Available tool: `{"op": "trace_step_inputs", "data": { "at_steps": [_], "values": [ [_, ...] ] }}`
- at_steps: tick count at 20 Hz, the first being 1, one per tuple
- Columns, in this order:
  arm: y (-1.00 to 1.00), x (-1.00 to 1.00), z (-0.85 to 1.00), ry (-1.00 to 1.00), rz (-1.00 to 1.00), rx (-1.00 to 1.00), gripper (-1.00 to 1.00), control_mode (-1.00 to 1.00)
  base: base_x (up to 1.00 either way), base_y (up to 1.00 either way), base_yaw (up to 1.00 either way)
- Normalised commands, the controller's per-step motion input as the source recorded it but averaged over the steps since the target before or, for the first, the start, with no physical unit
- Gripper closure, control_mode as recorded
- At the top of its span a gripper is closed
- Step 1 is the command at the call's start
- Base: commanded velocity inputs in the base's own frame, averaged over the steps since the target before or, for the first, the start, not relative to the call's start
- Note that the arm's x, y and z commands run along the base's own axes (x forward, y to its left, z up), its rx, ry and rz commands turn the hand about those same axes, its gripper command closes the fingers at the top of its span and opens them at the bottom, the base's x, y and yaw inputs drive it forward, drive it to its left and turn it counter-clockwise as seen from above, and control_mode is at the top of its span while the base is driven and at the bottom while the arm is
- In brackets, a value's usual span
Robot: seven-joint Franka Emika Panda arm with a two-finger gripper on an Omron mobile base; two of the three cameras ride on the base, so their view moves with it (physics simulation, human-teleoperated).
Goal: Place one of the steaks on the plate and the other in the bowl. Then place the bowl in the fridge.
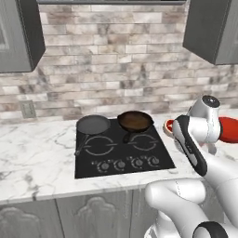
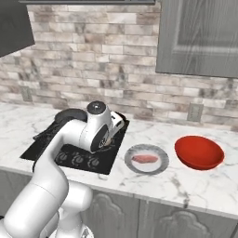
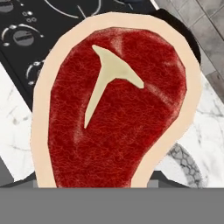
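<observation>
Left base view: white arm rises at lower right, hand end over the counter just right of the black cooktop [image 1: 122, 151]. Gripper itself hidden behind the wrist; jaw stance not readable here. A slice of the red bowl [image 1: 228, 129] pokes out past the arm on its right, and a small red-and-pale piece shows at the hand's left edge, too little to identify. Two dark frying pans [image 1: 135, 121] sit on the burners, left of the hand.

Right base view: hand hangs above the cooktop's right edge, fingers hidden under the wrist. Just right of the hand, the grey plate [image 2: 147, 159] on the marble counter [image 2: 195, 183], pink flat steak [image 2: 145, 158] lying in its middle. Red bowl beyond the plate, farther right, close beside it but not touching, holding nothing.

Hand view: the rounder red steak with pale fat rim [image 3: 113, 109] hangs directly in front of the camera, T-shaped bone mark facing it. Fingertips are covered by the meat; the jaws look clamped on this steak, held clear of the counter. Behind it cooktop knobs at upper left, speckled plate rim at lower right.
</observation>
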Motion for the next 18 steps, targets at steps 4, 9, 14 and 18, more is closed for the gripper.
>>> {"op": "trace_step_inputs", "data": {
  "at_steps": [4,9,14,18],
  "values": [
    [0.00,0.00,0.00,0.00,0.00,0.00,1.00,1.00,0.00,-0.63,0.07],
    [0.00,0.00,0.00,0.00,0.00,0.00,1.00,1.00,0.00,-0.63,0.06],
    [0.00,0.00,0.00,0.00,0.00,0.00,1.00,1.00,0.00,-0.61,0.06],
    [0.00,0.00,0.00,0.00,0.00,0.00,1.00,1.00,0.00,-0.59,0.06]
  ]
}}
